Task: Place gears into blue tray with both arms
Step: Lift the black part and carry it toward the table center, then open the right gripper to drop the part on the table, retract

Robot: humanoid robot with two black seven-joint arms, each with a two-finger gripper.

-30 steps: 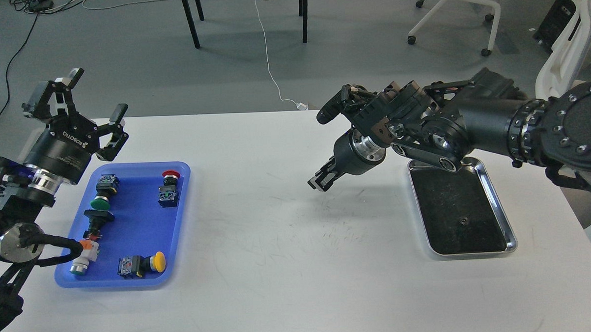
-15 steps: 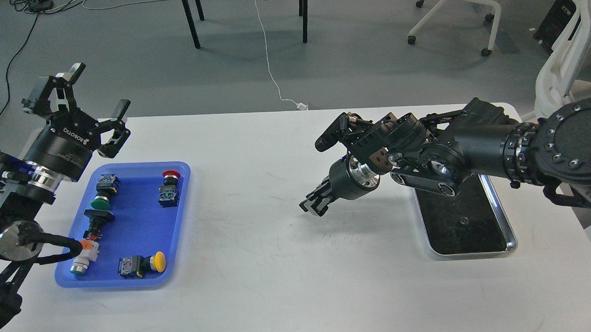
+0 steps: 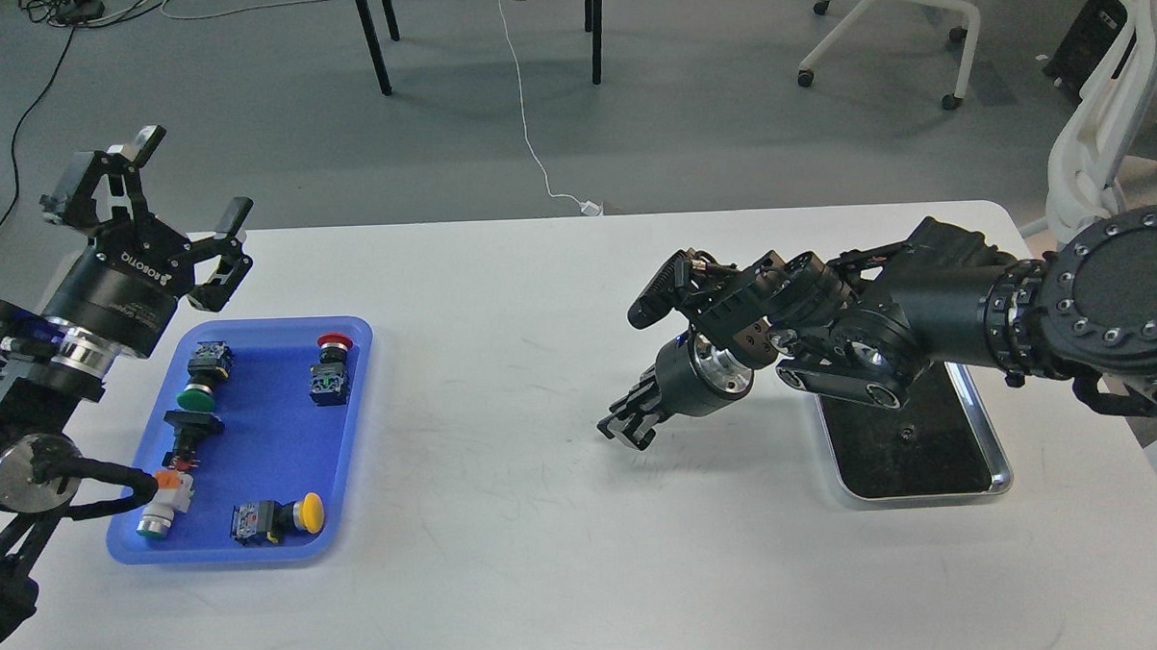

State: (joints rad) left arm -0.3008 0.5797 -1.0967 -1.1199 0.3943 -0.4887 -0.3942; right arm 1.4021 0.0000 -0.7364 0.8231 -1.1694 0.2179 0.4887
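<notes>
The blue tray (image 3: 267, 442) lies at the table's left and holds several coloured-cap push-button switches. One tiny black gear (image 3: 906, 436) rests on the black liner of the silver tray (image 3: 999, 464) at the right. My left gripper (image 3: 193, 178) hangs open above the table's far left edge, just beyond the blue tray, with nothing between its fingers. My right gripper (image 3: 626, 426) points down and left, low over the table's middle, left of the silver tray. Its fingers are dark and bunched together, so I cannot make out whether they hold anything.
My right forearm crosses over the silver tray's far half and hides it. Switches with green (image 3: 196, 397), red (image 3: 334, 342) and yellow (image 3: 309, 512) caps sit in the blue tray. Chair legs and cables are on the floor beyond the table.
My right arm has dropped lower and its gripper has come down towards the table's middle. My left gripper rose slightly and stayed open.
</notes>
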